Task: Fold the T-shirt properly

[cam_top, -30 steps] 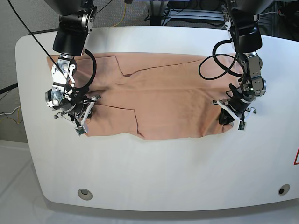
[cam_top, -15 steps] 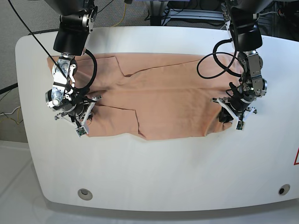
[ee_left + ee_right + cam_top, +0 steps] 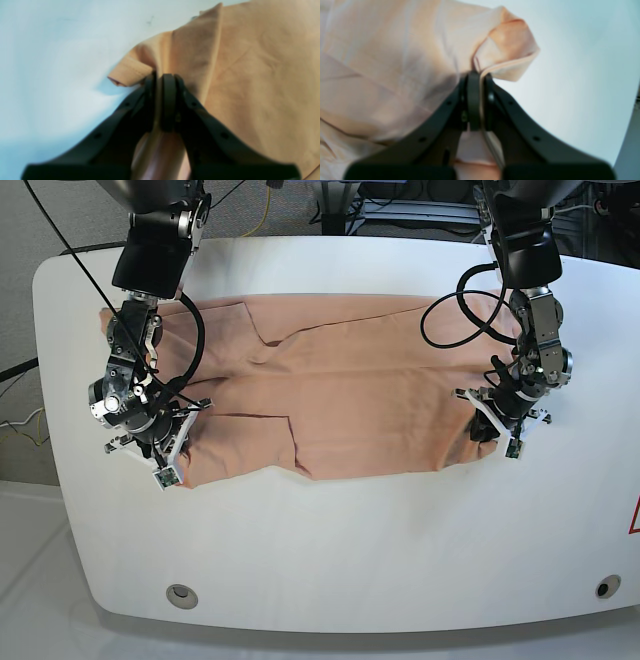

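Note:
The peach T-shirt lies spread sideways across the white table, wrinkled, with a folded flap near its front edge. My left gripper is at the shirt's right front corner. In the left wrist view it is shut on a pinched fold of the shirt. My right gripper is at the shirt's left front corner. In the right wrist view it is shut on the shirt's hemmed corner, which curls up above the jaws.
Black cables loop off both arms over the shirt's ends. Two round holes sit near the table's front corners. A red mark shows at the right edge. Cables and equipment lie behind the table.
My right gripper has moved toward the table's front and slightly left, pulling the shirt's left front corner with it. My left gripper has stayed almost in place.

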{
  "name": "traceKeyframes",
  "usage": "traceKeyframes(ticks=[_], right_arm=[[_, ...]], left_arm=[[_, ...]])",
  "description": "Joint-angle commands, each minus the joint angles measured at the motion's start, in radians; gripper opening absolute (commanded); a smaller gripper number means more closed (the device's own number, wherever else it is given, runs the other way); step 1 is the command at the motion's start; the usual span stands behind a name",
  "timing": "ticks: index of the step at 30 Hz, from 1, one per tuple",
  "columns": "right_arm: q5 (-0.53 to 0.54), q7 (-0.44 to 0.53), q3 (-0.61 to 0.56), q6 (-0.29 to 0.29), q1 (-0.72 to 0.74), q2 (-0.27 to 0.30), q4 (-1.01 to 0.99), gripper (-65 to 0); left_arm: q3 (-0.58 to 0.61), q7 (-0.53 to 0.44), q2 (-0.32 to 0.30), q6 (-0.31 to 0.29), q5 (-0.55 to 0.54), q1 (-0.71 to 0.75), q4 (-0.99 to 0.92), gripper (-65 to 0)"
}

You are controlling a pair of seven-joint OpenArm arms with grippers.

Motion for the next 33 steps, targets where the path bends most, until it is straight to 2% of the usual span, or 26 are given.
traceKeyframes(ticks=[1,8,11,20,33], right_arm=[[0.000,-0.007,0.002,-0.003,0.023,0.004,0.036,-65.0],[0.000,-0.014,0.000,-0.003,-0.003,0.002,0.073,-65.0],[0.000,-0.021,0.000,-0.003,-0.003,0.002,0.074,-65.0],[0.000,-0.028,0.003,-0.003,-0.026,0.002,0.074,-65.0],[-0.001,-0.028,0.003,-0.005,-0.056,0.002,0.090,-65.0]], left_arm=[[0.000,-0.020,-0.009,-0.003,-0.010,-0.032,0.023,-61.6],[0.000,-0.020,-0.011,-0.003,-0.010,-0.037,0.025,-61.6],[0.004,-0.018,-0.031,-0.003,-0.010,-0.055,0.029,-61.6],[0.005,0.034,-0.038,-0.003,-0.009,-0.103,0.042,-61.6],[0.022,0.101,-0.038,-0.005,-0.007,-0.103,0.155,-61.6]])
